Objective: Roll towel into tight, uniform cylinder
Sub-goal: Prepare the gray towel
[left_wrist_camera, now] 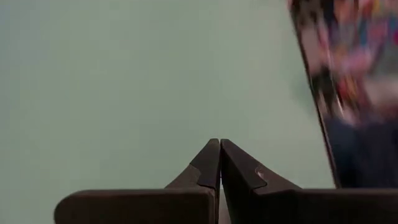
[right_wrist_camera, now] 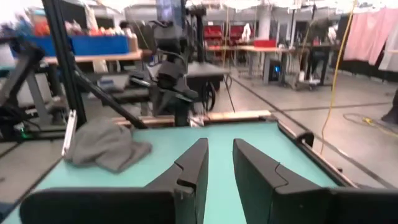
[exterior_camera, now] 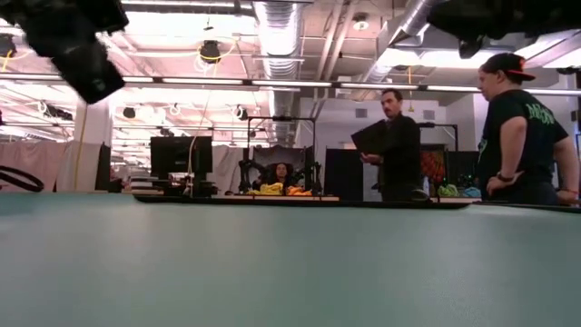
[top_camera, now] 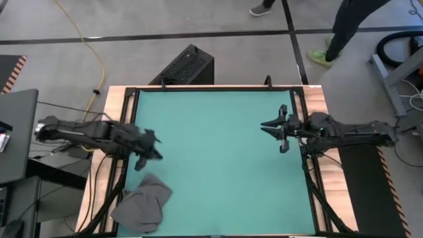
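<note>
The dark grey towel [top_camera: 142, 203] lies crumpled in a heap on the near left corner of the teal mat [top_camera: 218, 152], partly over the mat's left edge. It also shows in the right wrist view [right_wrist_camera: 106, 144]. My left gripper [top_camera: 151, 147] is shut and empty above the mat, a little to the far side of the towel; its fingers meet in the left wrist view [left_wrist_camera: 219, 149]. My right gripper [top_camera: 269, 125] is open and empty at the mat's right side, pointing toward the left.
A black frame [top_camera: 132, 92] runs round the mat. A black box [top_camera: 185, 66] stands on the floor beyond the far edge. People stand beyond the table [exterior_camera: 522, 127]. The mat's middle is bare.
</note>
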You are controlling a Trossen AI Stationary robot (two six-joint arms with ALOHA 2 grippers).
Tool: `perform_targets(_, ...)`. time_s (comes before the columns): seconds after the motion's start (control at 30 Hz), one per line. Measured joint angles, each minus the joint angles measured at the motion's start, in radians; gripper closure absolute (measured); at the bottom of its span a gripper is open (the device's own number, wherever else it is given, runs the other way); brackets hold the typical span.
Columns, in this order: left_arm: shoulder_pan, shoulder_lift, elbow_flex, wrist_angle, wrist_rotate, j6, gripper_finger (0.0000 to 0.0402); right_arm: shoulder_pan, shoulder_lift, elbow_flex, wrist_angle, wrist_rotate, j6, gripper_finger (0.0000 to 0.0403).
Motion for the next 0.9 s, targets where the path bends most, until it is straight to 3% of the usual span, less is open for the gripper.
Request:
perform_targets(0.13,-0.126,0.197,0.078,-0.153,0.076,-0.132,0.0401,0.0,0.03,0.0,0.0,0.0,0.0,0.0301)
perform_targets(0.3,-0.307,0.382,0.216,-0.317,0.05,-0.22,0.0401,0.0,0.055,0.0,0.001,0.0,0.0,0.0301)
perform_targets(0.67,-0.538,0.557,0.245,-0.299,0.031,-0.491,0.0401,0.001,0.067,0.0,0.003,-0.001,0.0,0.0302)
perform_targets(0.9,-0.579,0.702,0.244,-0.241,0.061,-0.552,0.0402,0.003,0.066,0.002,0.003,-0.009,0.005,0.0302)
